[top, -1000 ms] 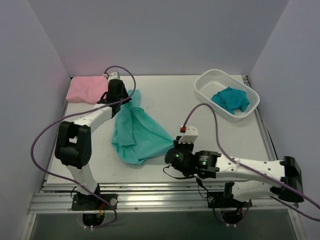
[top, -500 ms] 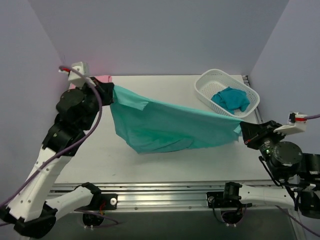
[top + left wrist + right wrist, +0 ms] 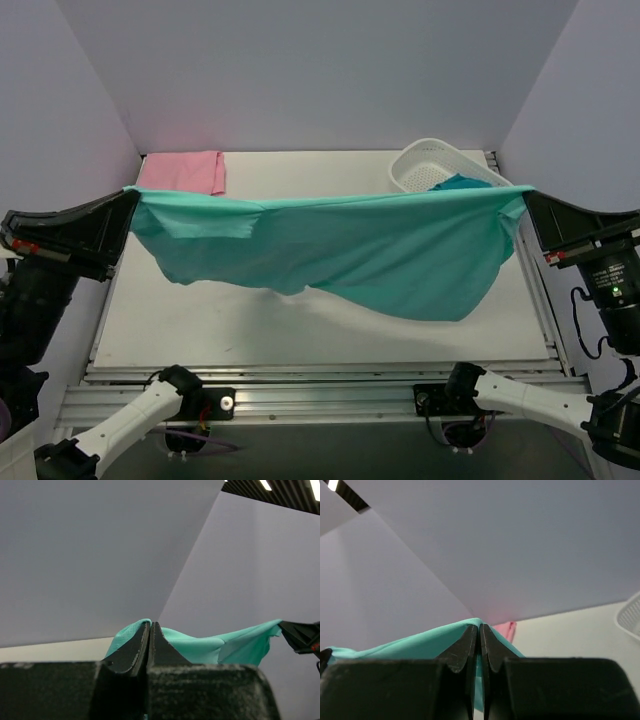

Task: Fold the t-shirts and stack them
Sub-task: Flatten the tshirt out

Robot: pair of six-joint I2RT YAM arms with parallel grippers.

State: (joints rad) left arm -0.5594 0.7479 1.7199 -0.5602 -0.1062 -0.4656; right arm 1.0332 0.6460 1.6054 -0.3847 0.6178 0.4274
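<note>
A green shirt hangs stretched in the air, one corner pinched in the left gripper and the other in the right gripper, its middle sagging above the table. Just beyond the left gripper lies a folded pink shirt. Near the right gripper sits a white basket with a teal shirt inside.

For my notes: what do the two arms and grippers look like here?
The left gripper and right gripper are matte black, their fingers tapering to wedge tips; each carries a small red mark. Wrist views show pale scuffing on the bodies. The lower arm links are white with black joints; the right arm shows a green light.
</note>
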